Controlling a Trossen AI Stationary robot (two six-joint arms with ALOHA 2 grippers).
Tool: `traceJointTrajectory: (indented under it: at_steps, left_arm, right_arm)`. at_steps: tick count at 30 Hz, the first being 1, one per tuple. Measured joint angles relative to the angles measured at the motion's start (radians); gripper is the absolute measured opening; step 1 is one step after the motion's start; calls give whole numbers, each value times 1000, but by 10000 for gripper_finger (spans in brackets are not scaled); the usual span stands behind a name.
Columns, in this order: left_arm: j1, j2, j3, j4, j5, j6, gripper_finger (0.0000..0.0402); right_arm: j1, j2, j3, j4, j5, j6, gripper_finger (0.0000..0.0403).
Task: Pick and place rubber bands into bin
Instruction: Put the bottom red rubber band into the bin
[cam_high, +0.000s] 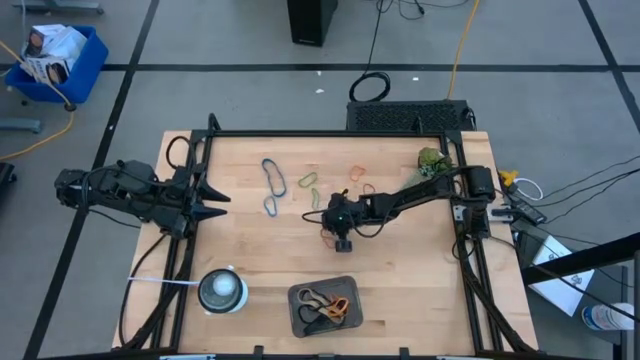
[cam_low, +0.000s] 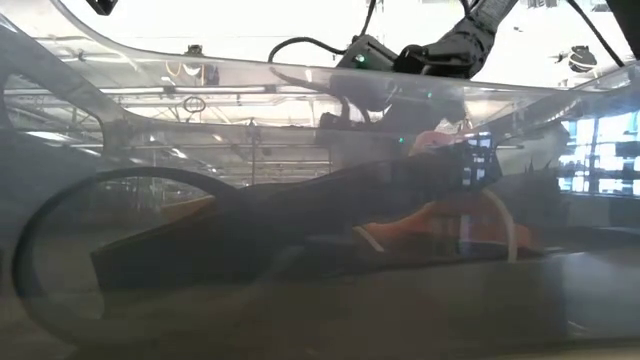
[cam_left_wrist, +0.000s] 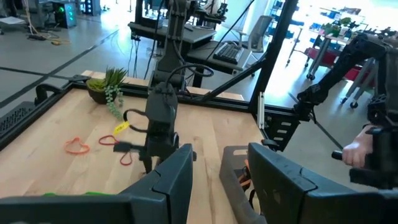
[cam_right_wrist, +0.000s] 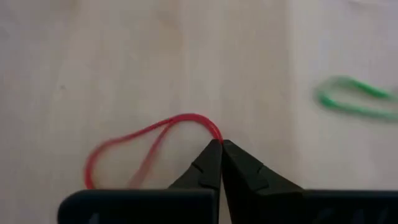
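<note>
My right gripper (cam_high: 343, 238) is at the table's middle, pointing down, shut on a red rubber band (cam_right_wrist: 149, 140). Loose rubber bands lie on the wood farther back: blue, green and orange ones (cam_high: 357, 172). The dark grey bin (cam_high: 296, 318) stands at the near edge with several bands (cam_high: 330, 303) in it. My left gripper (cam_high: 222, 202) waits open at the table's left side. My right gripper pinches the red band at one end of its loop (cam_right_wrist: 215, 134) between its two fingertips, coming from above and pointing down. The rest of the loop (cam_right_wrist: 118, 146) spreads away from the fingertips over the wood. Whether it is clear of the table, I cannot tell.
A round white object (cam_high: 221, 290) stands at the near left, beside the bin. A small green plant (cam_high: 432, 160) sits at the far right corner. A blue crate (cam_high: 60, 60) is on the floor beyond the table. A person's hand (cam_left_wrist: 356, 153) shows beyond the table's edge.
</note>
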Motion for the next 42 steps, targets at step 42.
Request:
traceJointTrajectory:
  at_steps: [42]
  left_arm:
    - [0,0,0,1,0,43,161]
  right_arm:
    - [575,-145,251,-146,332,279,0]
